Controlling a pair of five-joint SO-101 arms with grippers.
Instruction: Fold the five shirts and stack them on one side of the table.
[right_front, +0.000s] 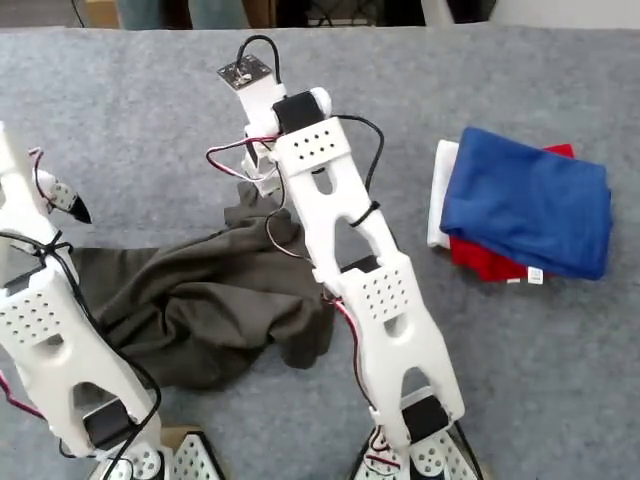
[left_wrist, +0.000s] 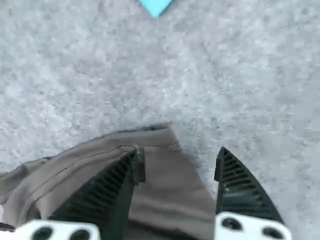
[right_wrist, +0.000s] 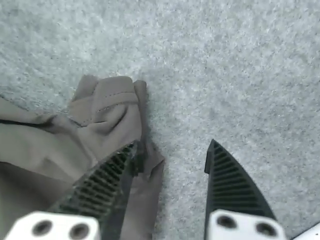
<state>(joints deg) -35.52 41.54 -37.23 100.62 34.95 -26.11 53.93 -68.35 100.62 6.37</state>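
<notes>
So here's the setup: a crumpled brown-grey fabric shirt (right_front: 200, 300) lies bunched up in the lower left half of the high view, on the grey felt tabletop (right_front: 120, 100). Over at the right of that frame, well apart from it, there's a neat stack. A folded blue fabric shirt (right_front: 525, 200) is on top, a folded red shirt (right_front: 480, 262) peeks out under its lower edge, and a folded white shirt (right_front: 440, 195) shows along its left side.

The left arm (right_front: 50, 340) runs up the left edge of the high view. In its wrist view, the left pincer (left_wrist: 178, 151) has its fingers spread apart and nothing clamped. It sits low over a flat corner of the brown-grey shirt (left_wrist: 165, 195), with bare felt beyond.

The right arm (right_front: 370, 280) stretches up the middle of the high view, reaching to the shirt's upper tip. The right pincer (right_wrist: 172, 145) is spread apart too. One finger is over the fabric by a cuff-like end (right_wrist: 105, 115), the other over bare felt.

There's also a light-blue triangular piece (left_wrist: 156, 6) on the felt, far out in the left wrist view. Can't tell what it is.
</notes>
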